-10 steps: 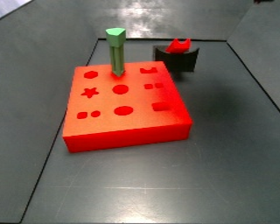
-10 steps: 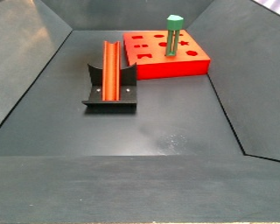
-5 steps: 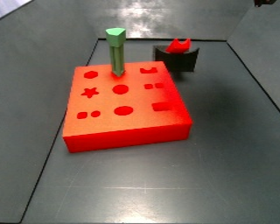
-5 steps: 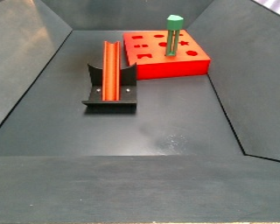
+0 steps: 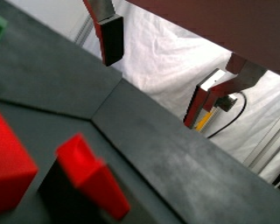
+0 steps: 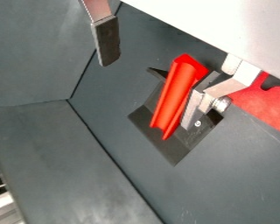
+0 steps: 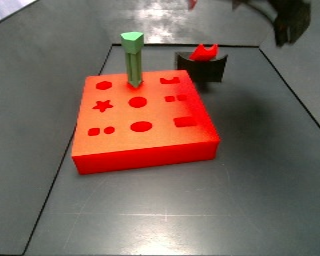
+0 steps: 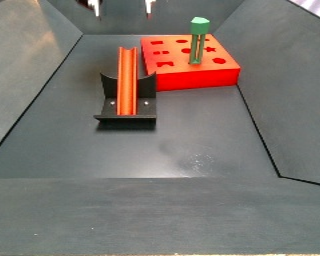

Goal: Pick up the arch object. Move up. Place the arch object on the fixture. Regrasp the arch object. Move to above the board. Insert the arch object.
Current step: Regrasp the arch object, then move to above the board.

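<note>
- The arch object (image 8: 124, 80) lies along the fixture (image 8: 127, 108), resting in its cradle with nothing gripping it; in a side view its notched end (image 7: 206, 49) pokes up above the black block (image 7: 203, 66).
- Lying in that hollow probably steadies the bar and offers its long sides for a fresh hold, which suits the regrasp step that seems to be next.
- The fixture sits on the dark floor just beside the board (image 8: 190, 64), near the board's corner, toward the far end of the bin.
- The gripper (image 8: 121, 8) hangs high over the far edge, above the bar and well apart from it; only its fingertips show in that side view.
- In a wrist view the fingers (image 6: 105, 39) stand spread wide with only empty space between them, the red bar (image 6: 174, 92) seen below; the hand is released and carries nothing.
- The wide gap looks set to straddle the bar once the arm comes down.
- On the board a green post (image 7: 132, 58) stands upright in a hole near the back edge, and the remaining cut-outs are empty.
</note>
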Motion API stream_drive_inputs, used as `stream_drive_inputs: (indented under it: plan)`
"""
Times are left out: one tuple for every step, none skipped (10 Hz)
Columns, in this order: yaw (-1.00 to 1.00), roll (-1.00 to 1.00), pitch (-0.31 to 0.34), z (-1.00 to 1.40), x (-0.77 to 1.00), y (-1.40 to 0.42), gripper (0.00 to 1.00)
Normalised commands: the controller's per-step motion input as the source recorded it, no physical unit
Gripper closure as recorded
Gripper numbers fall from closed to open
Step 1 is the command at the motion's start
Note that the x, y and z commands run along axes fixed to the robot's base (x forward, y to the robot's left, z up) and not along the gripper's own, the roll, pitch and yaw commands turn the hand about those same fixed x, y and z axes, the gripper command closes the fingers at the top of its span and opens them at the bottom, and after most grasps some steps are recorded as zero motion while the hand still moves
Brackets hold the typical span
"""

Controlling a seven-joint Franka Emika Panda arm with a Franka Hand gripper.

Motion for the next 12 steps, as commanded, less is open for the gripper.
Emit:
stream_drive_inputs:
  plan:
    - [-0.04, 0.06, -0.146, -1.00, 0.06, 0.04, 0.00]
    - [-0.06, 0.05, -0.126, -1.00, 0.06, 0.03, 0.00]
    - [-0.08, 0.05, -0.108, -1.00, 0.06, 0.03, 0.00]
    - [-0.08, 0.05, -0.079, -1.00, 0.06, 0.03, 0.00]
    - [-0.08, 0.04, -0.056, -0.82, 0.05, 0.02, 0.00]
    - [-0.07, 0.04, -0.027, -0.59, 0.05, 0.02, 0.00]
    - [-0.06, 0.04, -0.017, -0.48, 0.05, 0.01, 0.00]
    - [-0.04, 0.05, 0.005, -0.26, 0.05, 0.01, 0.00]
    - [0.00, 0.00, 0.000, 0.00, 0.00, 0.00, 1.00]
    - [-0.15, 0.03, -0.024, 1.00, -0.05, 0.02, 1.00]
    - [-0.15, 0.03, -0.024, 1.00, -0.05, 0.02, 1.00]
    - [-0.14, 0.00, -0.016, 1.00, -0.06, 0.02, 1.00]
